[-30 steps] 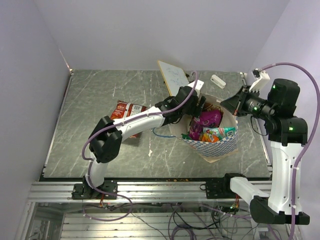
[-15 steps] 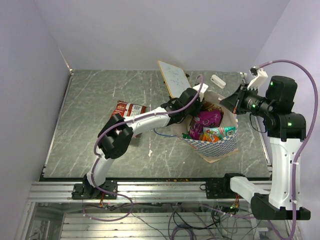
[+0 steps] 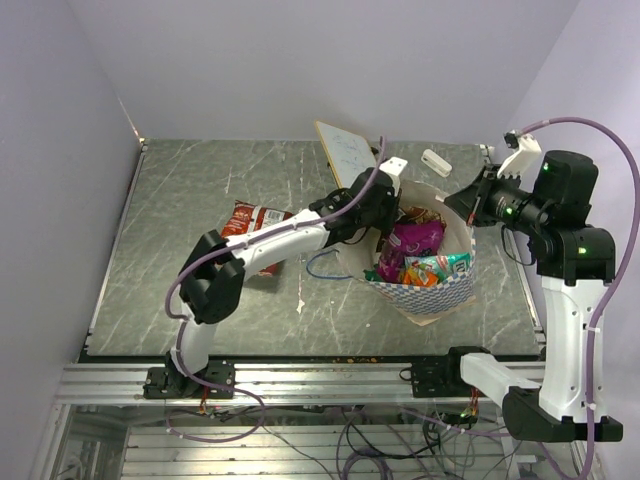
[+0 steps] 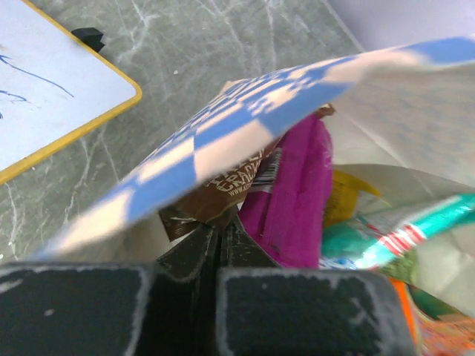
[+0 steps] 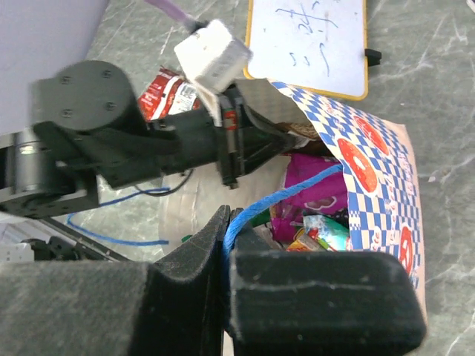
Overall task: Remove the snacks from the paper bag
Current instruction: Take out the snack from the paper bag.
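The paper bag [image 3: 440,285] stands upright, checkered blue and white, its mouth facing up. Inside it are snacks: a magenta packet [image 4: 297,185], a teal packet [image 4: 401,226], an orange packet [image 3: 415,275] and a brown packet [image 4: 234,182]. My left gripper [image 4: 221,226] is in the bag's mouth, shut on the brown packet's lower corner. My right gripper [image 5: 230,226] is shut on the bag's blue cord handle [image 5: 293,189] and holds it taut above the mouth. A red packet [image 3: 255,222] lies on the table, left of the bag.
A white board with a yellow rim [image 3: 345,152] lies just behind the bag. A small white block [image 3: 436,162] sits at the back right. The bag's other blue cord [image 3: 322,268] loops on the table under my left arm.
My left gripper's jaws have closed on the brown packet at the bag's mouth, and the left wrist shifted slightly. The right gripper kept its hold on the cord.
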{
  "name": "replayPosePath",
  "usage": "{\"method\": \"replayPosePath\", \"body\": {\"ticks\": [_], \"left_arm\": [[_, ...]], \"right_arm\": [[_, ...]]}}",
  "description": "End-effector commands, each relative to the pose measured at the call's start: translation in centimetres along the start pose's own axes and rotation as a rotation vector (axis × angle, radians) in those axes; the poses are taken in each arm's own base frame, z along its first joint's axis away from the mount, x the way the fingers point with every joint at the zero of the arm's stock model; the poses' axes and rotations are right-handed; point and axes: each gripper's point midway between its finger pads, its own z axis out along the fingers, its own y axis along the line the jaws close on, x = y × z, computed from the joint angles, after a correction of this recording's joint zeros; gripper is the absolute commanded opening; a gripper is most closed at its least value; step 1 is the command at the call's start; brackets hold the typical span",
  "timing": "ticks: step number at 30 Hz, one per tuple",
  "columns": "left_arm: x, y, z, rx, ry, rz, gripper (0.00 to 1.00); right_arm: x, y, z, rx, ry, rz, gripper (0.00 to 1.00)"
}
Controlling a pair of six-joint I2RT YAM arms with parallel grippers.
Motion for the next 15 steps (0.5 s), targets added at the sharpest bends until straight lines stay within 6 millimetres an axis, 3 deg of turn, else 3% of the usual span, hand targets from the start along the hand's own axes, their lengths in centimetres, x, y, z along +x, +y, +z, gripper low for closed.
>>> {"method": "replayPosePath", "body": {"ticks": [1, 5, 15], "left_arm": [[-6.4, -4.0, -5.5, 0.147, -0.107, -0.076, 0.07], [-9.0, -5.9, -8.2, 0.220, -0.121, -0.121, 0.07], [-12.6, -11.4, -13.8, 0.483, -0.085, -0.197, 0.07]], "right_arm": [[-0.8, -0.5, -0.5, 0.048, -0.036, -0.016, 0.00], [-0.5, -1.4, -0.4, 0.097, -0.038, 0.004, 0.00], [-0.7, -2.9, -0.8, 0.190, -0.048, -0.002, 0.00]]}}
